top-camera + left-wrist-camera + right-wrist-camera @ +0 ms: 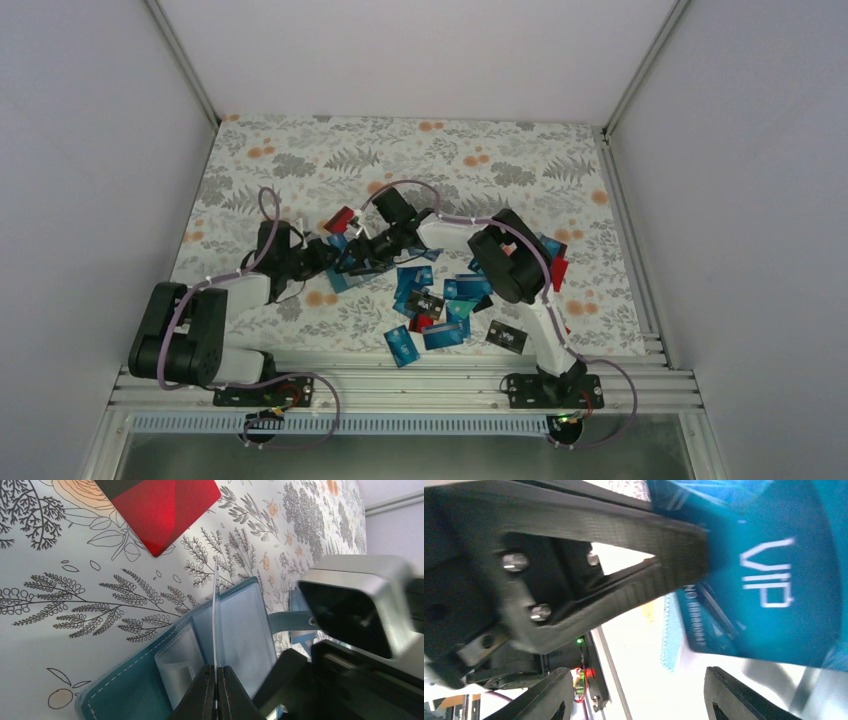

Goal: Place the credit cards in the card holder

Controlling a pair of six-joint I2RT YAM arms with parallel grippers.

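L gripper point(216, 672) jaws pinched shut on a teal card point(769, 580), held at a slant w/ its edge over the open card holder point(125, 690), which lies flat on the surface point(75, 620). R gripper point(639, 677) jaws apart, nothing seen betw. them, just beside the holder. A red card point(160, 510) lies near; other credit cards point(440, 310) scattered by R arm.

We see a white cloth point(450, 150) with grey leaves and orange flowers. The card holder point(127, 687) is teal-blue with white stitches and pale blue pockets. At twelve o'clock from it lies a red card point(160, 510). The teal card point(774, 590) has white letters.
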